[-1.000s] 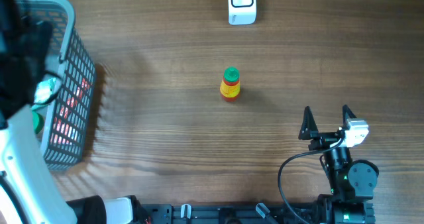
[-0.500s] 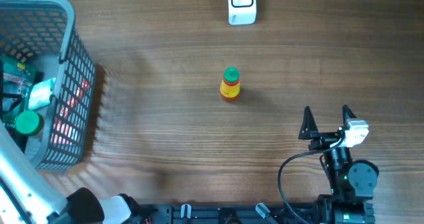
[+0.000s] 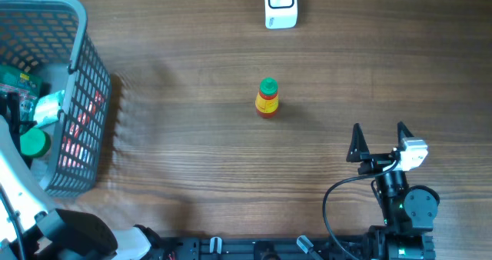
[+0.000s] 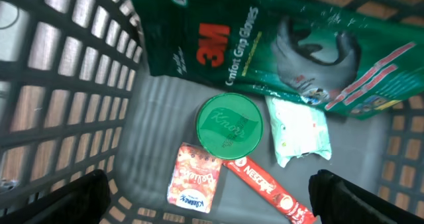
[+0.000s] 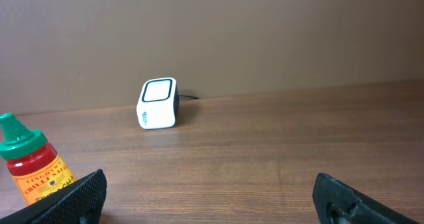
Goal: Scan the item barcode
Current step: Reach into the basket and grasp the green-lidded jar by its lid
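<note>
At the left, a grey mesh basket [image 3: 77, 98] holds a green 3M glove packet [image 4: 278, 38], a green-lidded Knorr jar [image 4: 228, 124], a white pouch [image 4: 298, 131], a red sachet [image 4: 193, 179] and a Nescafé stick [image 4: 265, 187]. The left claw [image 4: 218, 197] hangs over them, released and empty. At the centre of the counter [image 3: 177, 152] a sauce bottle [image 3: 267, 97] stands upright, green cap up. The white scanner [image 3: 280, 5] sits at the far edge, slightly right of it. At the near right, the right claw [image 3: 379, 137] is released and holds nothing.

Scanner [image 3: 280, 10] fully in view, bottle [image 5: 32, 164] base hidden (right wrist view)
</note>
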{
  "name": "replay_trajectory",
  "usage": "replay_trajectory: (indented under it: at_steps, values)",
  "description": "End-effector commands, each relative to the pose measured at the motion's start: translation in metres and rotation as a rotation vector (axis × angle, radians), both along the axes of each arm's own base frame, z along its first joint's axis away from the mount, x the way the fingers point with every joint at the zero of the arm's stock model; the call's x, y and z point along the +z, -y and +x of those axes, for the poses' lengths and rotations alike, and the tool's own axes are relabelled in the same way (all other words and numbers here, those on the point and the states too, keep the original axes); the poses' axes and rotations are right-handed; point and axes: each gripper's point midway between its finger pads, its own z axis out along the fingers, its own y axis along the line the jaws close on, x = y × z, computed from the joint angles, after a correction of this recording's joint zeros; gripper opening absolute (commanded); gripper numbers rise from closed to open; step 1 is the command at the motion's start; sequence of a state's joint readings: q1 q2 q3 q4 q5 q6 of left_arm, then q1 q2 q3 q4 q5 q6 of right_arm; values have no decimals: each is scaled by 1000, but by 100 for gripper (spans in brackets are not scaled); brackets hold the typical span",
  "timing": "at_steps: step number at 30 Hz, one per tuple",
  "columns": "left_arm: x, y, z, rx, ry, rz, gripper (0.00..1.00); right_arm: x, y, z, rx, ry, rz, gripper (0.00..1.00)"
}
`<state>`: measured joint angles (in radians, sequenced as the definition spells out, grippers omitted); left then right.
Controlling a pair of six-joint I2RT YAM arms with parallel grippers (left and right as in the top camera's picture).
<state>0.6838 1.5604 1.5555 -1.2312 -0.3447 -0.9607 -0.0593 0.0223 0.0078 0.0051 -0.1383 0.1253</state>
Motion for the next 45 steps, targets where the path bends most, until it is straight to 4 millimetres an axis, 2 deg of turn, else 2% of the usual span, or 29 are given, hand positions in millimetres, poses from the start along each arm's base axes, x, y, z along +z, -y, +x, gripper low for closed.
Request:
replay_trajectory:
  at_steps: [1,7,8,13,22,26,35,45]
  values:
    - [-27,-3,8,-43,-22,-74,100,0,-2,0,11,3,-18,100]
    - [-68,-9,16,-41,-98,-152,100,0,-2,0,11,3,-18,100]
    - [-80,-10,17,-40,-121,-172,100,0,-2,0,11,3,-18,100]
    - [-106,-10,17,-38,-181,-226,100,0,-2,0,11,3,-18,100]
    - [-113,-11,18,-38,-183,-226,100,0,-2,0,11,3,-18,100]
    - [-124,-12,19,-38,-174,-219,100,0,-2,0,11,3,-18,100]
    - [-131,-21,31,-40,-129,-178,100,0,-2,0,11,3,-18,100]
    - [-156,-28,24,-14,-170,-215,98,0,-2,0,11,3,-18,100]
